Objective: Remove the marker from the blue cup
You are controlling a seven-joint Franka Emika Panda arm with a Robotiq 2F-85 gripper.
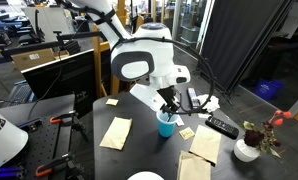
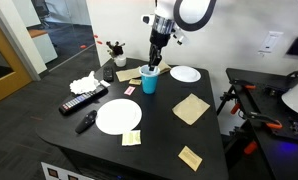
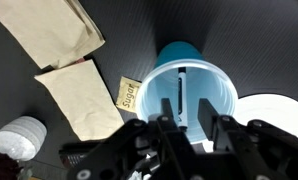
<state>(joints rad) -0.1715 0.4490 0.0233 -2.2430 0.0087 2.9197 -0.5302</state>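
The blue cup (image 1: 166, 126) stands upright on the black table in both exterior views (image 2: 149, 84). In the wrist view I look straight down into it (image 3: 221, 92). The marker (image 3: 181, 85), a slim white stick, stands inside the cup and leans on its inner wall. My gripper (image 3: 189, 115) is directly above the cup with its fingertips at the cup's mouth, one on each side of the marker. There is a gap between the fingers and the marker, so the gripper is open. It also shows in both exterior views (image 1: 167, 110) (image 2: 152, 66).
Brown paper napkins (image 1: 116, 132) (image 2: 191, 108) lie around the cup, with a sugar packet (image 3: 128, 95) beside it. White plates (image 2: 118, 115) (image 2: 185, 73), black remotes (image 2: 81, 101) (image 1: 221, 126), crumpled tissue (image 2: 84, 84) and a flower vase (image 1: 247, 150) are on the table.
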